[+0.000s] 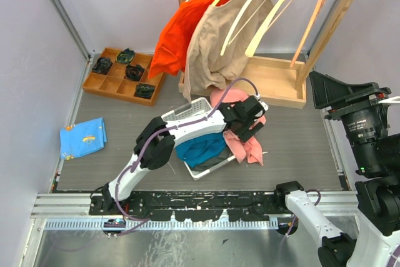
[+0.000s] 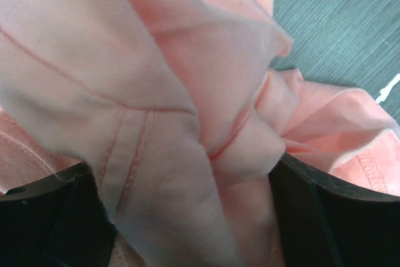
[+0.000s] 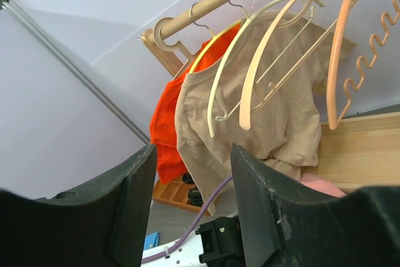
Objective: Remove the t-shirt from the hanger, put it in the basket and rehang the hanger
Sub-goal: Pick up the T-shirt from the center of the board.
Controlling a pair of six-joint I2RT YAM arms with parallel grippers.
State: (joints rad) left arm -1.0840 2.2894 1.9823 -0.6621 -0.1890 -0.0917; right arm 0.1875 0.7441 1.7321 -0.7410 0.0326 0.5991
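Pink, the t-shirt (image 2: 187, 79) bunches between the wide-apart jaws of the left gripper (image 2: 190, 223); pulling away could snag a fold. The right gripper (image 3: 190, 207) gapes empty.

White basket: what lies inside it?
A teal garment lies inside the white basket. The left arm crosses above it and covers the middle; whatever is under the arm or the garment cannot be seen.

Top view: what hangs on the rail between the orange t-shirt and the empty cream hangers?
A tan t-shirt, hanging right beside the orange t-shirt. Top external and right wrist views both show it.
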